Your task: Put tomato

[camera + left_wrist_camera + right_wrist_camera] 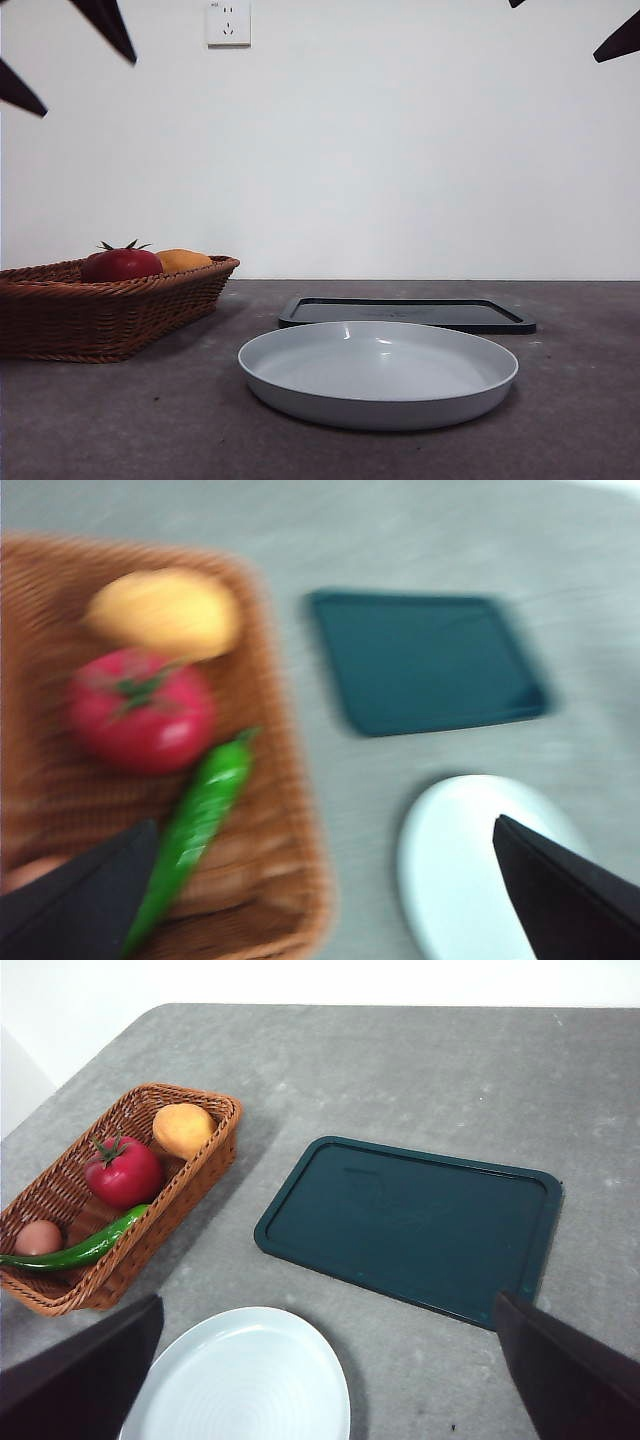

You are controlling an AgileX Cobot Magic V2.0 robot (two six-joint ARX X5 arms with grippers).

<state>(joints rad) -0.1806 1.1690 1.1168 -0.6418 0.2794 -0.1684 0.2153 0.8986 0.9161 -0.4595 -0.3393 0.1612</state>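
The red tomato [121, 264] with a green stem lies in the wicker basket [70, 320] at the left, next to an orange-yellow fruit [183, 260]. It also shows in the left wrist view [142, 709] and the right wrist view [123, 1171]. My left gripper [330, 890] is open and empty, high above the basket and plate; its view is blurred. My right gripper [330, 1380] is open and empty, high above the table. Only black jaw tips show at the front view's top corners.
A pale grey plate [378, 405] sits front centre, with a dark green tray [405, 313] behind it. The basket also holds a green pepper [85, 1250] and a brownish egg-like item [38, 1237]. A wall socket [228, 22] is on the back wall.
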